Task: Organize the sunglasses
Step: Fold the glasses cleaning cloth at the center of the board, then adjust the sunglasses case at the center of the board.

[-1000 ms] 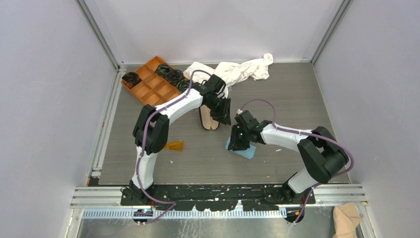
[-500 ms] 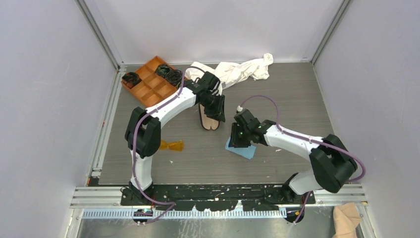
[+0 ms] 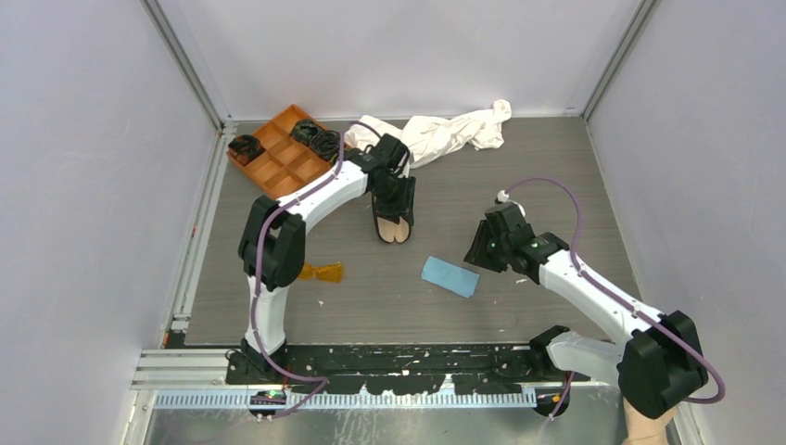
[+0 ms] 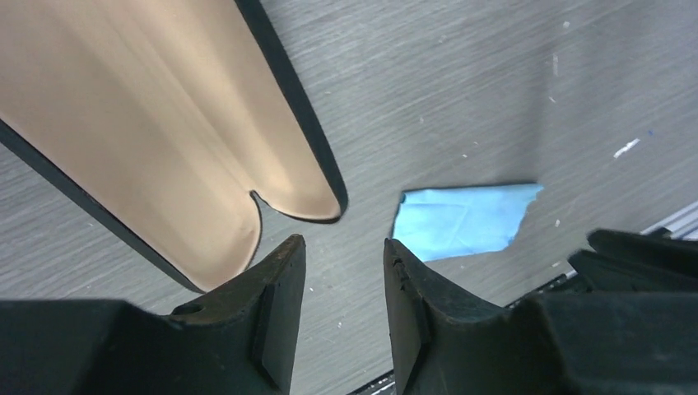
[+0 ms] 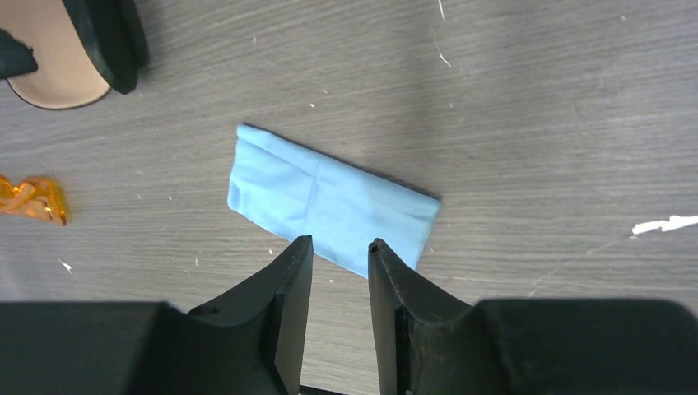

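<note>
The sunglasses [image 3: 322, 272] [image 5: 31, 197], small with orange-amber lenses, lie on the table left of centre, apart from both grippers. The black glasses case [image 3: 391, 231] lies open, its beige lining [image 4: 148, 123] facing up. My left gripper [image 3: 393, 206] [image 4: 344, 247] hovers over the case's near end, open, with nothing between its fingers. A light blue cloth [image 3: 450, 276] [image 5: 329, 202] [image 4: 465, 220] lies flat near the middle. My right gripper [image 3: 475, 257] [image 5: 339, 245] is just right of the cloth, open and empty.
An orange compartment tray [image 3: 283, 156] with dark items stands at the back left. A crumpled white cloth [image 3: 436, 130] lies at the back. Walls close in both sides.
The right arm has pulled back to the right, off the blue cloth. The left gripper has shifted slightly left over the case and its jaws have spread wider.
</note>
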Controlling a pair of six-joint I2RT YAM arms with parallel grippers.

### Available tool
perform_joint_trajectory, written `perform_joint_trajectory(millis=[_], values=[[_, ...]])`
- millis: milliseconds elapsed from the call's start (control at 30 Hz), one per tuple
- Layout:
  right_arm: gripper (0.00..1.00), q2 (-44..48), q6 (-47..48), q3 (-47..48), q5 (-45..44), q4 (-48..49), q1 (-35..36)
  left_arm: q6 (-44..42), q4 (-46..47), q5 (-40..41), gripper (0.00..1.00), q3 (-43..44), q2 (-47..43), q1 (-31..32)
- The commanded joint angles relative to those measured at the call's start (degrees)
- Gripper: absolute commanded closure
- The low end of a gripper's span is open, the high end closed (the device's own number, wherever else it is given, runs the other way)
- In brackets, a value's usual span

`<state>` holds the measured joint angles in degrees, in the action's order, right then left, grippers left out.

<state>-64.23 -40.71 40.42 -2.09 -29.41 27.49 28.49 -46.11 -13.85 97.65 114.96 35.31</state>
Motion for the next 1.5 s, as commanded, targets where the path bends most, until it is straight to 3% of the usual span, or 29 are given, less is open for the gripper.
perform_joint_trajectory(millis=[0,300,533,733,933,1200,1400,1467], values=[[0.62,3.63,-0.11,-1.31,-1.85,-3.08,-0.02,-0.93,-1.44,1.23,0.59,2.72,1.77,-1.07],[0.62,4.18,-0.51,-2.83,-1.2,-2.74,-0.15,-2.04,-0.83,4.17,0.58,-3.51,-3.59,-6.86],[0.62,1.98,-0.45,-1.73,0.02,-1.51,-0.11,-1.82,0.76,7.84,0.58,-7.59,-4.87,-7.01],[0.62,1.46,-0.16,-1.75,0.08,-1.19,-0.13,-5.24,-2.41,8.77,0.59,-4.61,-0.78,-7.14],[0.62,1.51,-0.6,-2.45,0.47,-0.54,-0.12,-7.41,-1.36,2.75,0.7,-2.99,1.98,-7.1],[0.62,2.08,-0.42,-2.54,0.37,-0.81,-0.14,-9.97,-2.98,0.3,0.75,1.16,4.17,-7.1],[0.62,2.98,-0.38,-2.89,0.15,-1.1,-0.12,-14.71,-5.43,0.6,0.98,3.69,4.32,-7.1],[0.62,3.29,-0.34,-3.18,0.05,-1.15,-0.14,-16.49,-7.09,1.99,1.0,4.74,4.16,-7.1]])
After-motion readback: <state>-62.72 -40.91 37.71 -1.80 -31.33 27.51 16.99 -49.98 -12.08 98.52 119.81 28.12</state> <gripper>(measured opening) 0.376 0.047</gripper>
